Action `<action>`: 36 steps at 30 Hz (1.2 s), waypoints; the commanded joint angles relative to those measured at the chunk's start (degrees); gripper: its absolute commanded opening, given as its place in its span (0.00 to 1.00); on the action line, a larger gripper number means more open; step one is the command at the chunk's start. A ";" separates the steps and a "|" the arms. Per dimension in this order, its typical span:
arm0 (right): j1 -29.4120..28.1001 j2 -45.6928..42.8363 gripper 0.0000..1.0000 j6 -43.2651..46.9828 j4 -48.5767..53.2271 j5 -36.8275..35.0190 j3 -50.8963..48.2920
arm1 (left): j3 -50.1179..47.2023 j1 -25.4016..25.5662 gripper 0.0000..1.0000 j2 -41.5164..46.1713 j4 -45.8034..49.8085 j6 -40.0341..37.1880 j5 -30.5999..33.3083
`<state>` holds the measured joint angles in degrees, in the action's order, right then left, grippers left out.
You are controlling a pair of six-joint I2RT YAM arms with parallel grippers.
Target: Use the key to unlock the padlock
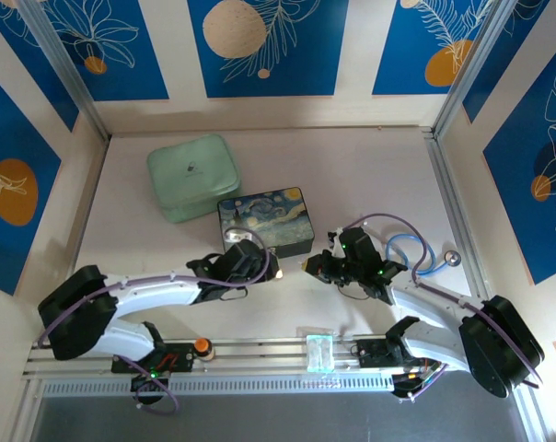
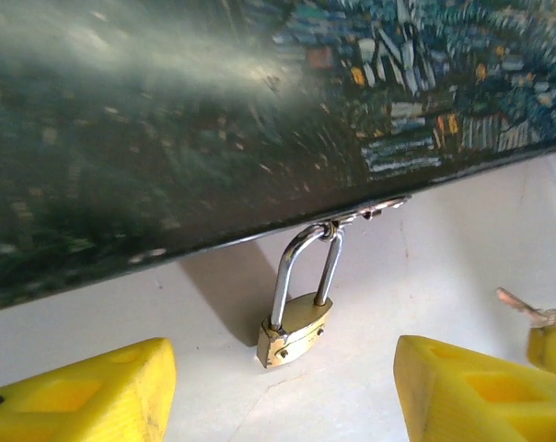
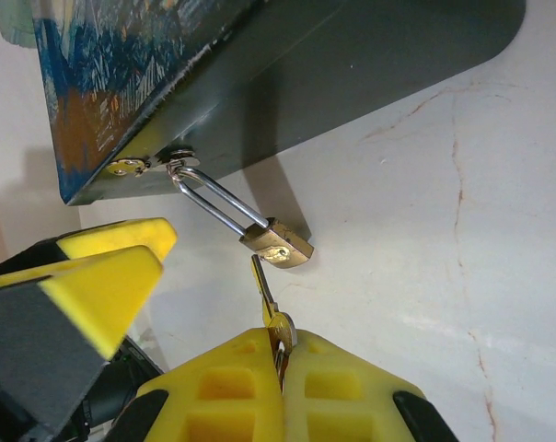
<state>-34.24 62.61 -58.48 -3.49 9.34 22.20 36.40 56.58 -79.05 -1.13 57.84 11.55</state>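
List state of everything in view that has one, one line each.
painted box: lid closed
padlock: shackle shut, hooked through the box's clasp
key: pinched in right gripper, tip near padlock, not inserted
green case: closed
left gripper: jaws open, facing padlock
right gripper: jaws shut on key

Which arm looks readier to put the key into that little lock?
The right arm. The right gripper is shut on the key, whose tip points at the padlock close by. The left gripper is open and empty, facing the padlock.
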 commanded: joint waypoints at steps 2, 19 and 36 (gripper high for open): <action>0.23 0.31 0.01 0.68 1.17 -0.53 1.68 | 1.44 0.90 0.63 -2.78 -1.53 -3.20 2.77; 0.31 0.89 0.00 -0.31 2.54 -0.11 -0.09 | 2.08 4.50 0.45 -13.68 -7.75 0.06 6.25; -2.37 6.79 0.00 -1.71 -2.87 0.40 0.07 | 1.75 4.51 0.23 -15.15 -12.30 0.83 5.72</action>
<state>-36.16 68.51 -59.27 -4.60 9.19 22.17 38.68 60.88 -93.89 -10.90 58.63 17.17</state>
